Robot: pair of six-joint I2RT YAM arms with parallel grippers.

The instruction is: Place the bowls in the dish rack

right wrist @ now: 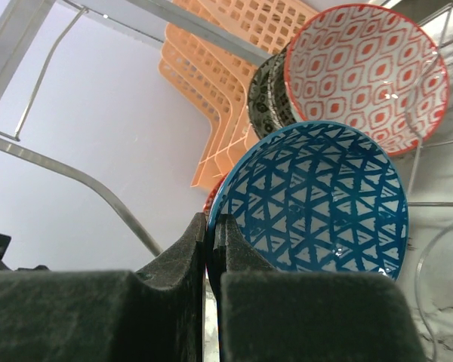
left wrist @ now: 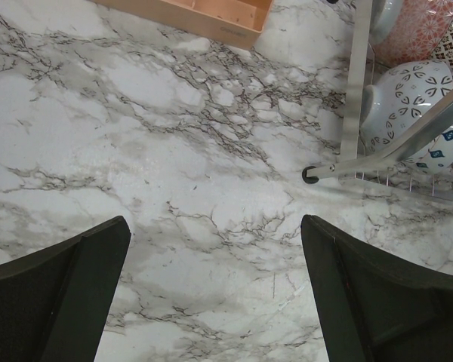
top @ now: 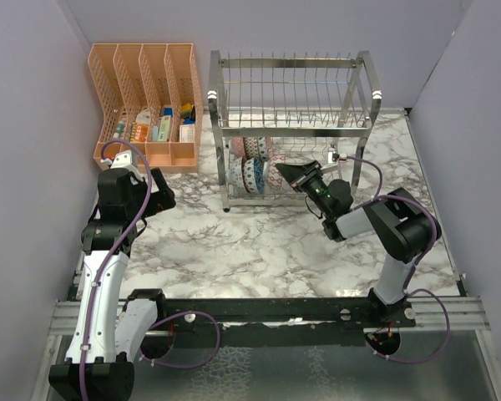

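Right wrist view settles the key relation: the right gripper (right wrist: 211, 234) has its jaws clenched on the rim of a blue bowl (right wrist: 317, 204), which stands on edge and spreads toward 1 o'clock from the fingertips, with its patterned inside facing the camera. Beyond it, also toward 1 o'clock, a pink-red bowl (right wrist: 362, 72) stands on edge, and a dark patterned bowl (right wrist: 266, 98) is tucked just behind that. The top external view places this grasp inside the lower tier of the dish rack (top: 292, 109), at the 3 o'clock end of a row of standing bowls (top: 252, 167). The right arm is plainly the nearer one. The left gripper (left wrist: 215, 286) hangs released over the marble table (left wrist: 174, 151), at 9 o'clock of the rack. Whether the blue bowl's lower edge sits between tines is hidden, and the row overlaps too much to count.
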